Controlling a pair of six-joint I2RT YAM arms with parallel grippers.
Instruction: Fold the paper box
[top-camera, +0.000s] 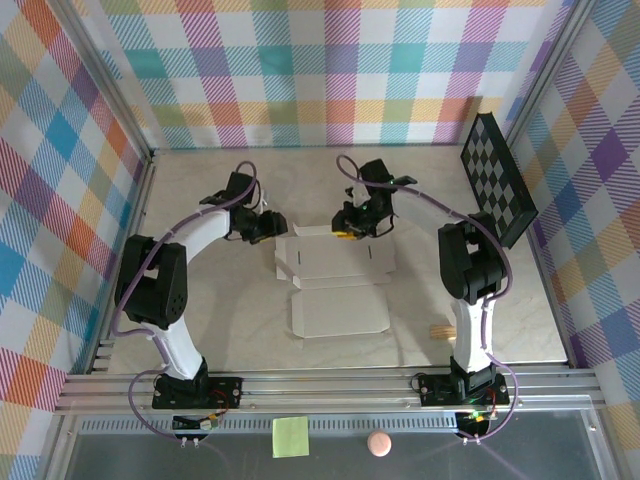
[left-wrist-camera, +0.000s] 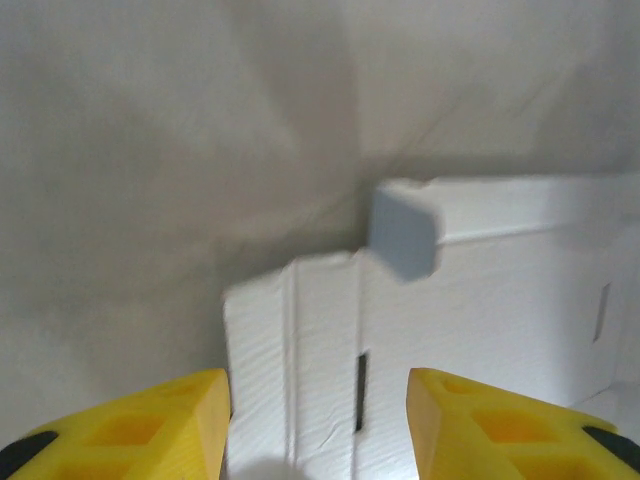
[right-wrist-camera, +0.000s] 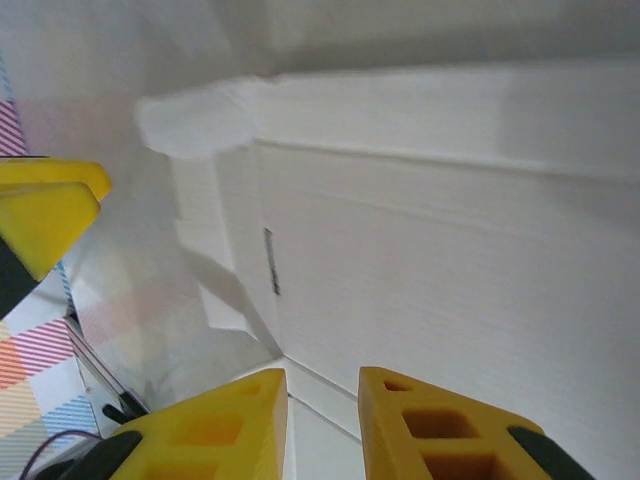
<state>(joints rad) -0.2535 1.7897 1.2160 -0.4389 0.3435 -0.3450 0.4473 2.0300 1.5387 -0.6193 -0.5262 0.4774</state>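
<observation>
A black checkerboard panel (top-camera: 498, 180) leans against the plaid wall at the far right, well apart from my tools. A small yellow-green sticky note (top-camera: 291, 436) and a small pink ball (top-camera: 378, 444) sit on the near ledge in front of my arm bases. Nothing lies between my tools and the work.

The pale off-white cardboard paper box (top-camera: 335, 280) lies flat in the middle of the beige worktop (top-camera: 200, 330), flaps spread. My left tool (top-camera: 265, 226) hovers at its far left corner, jaws wide. In the left wrist view the corner flap (left-wrist-camera: 405, 235) is just ahead of the yellow fingers (left-wrist-camera: 150, 425). My right tool (top-camera: 349, 230) sits at the box's far edge. Its fingers (right-wrist-camera: 440, 430) stand narrowly apart over the cardboard, and I cannot tell whether they pinch it.
</observation>
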